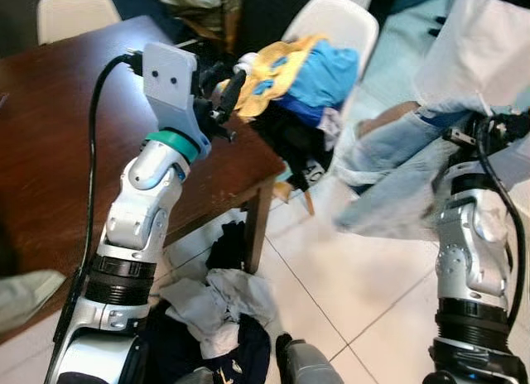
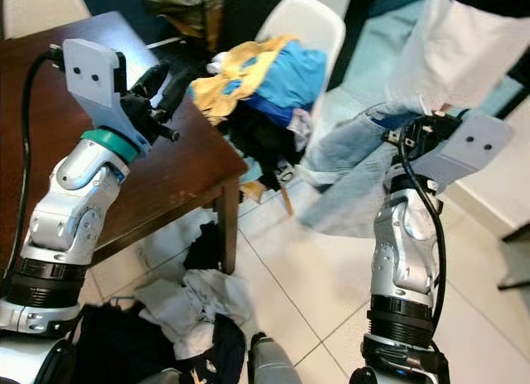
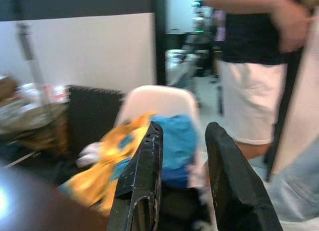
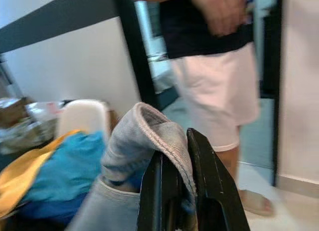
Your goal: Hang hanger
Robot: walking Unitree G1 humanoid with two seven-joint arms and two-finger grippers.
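My right gripper [image 4: 174, 149] is shut on a fold of a pale blue denim garment [image 4: 149, 136]. The cloth hangs down over the tiled floor beside my right arm [image 2: 348, 173]. My left gripper [image 3: 183, 134] is open with nothing between its fingers. It is raised above the corner of the brown table [image 1: 50, 136] and points at a heap of yellow, blue and dark clothes [image 1: 298, 78] on a white chair [image 1: 331, 20]. I can make out no hanger.
A person in white shorts [image 1: 472, 45] and a dark top stands close at the right, just behind the denim. More clothes [image 1: 215, 309] lie on the tiles by the table leg [image 1: 258, 223]. A second white chair [image 1: 74, 12] stands behind the table.
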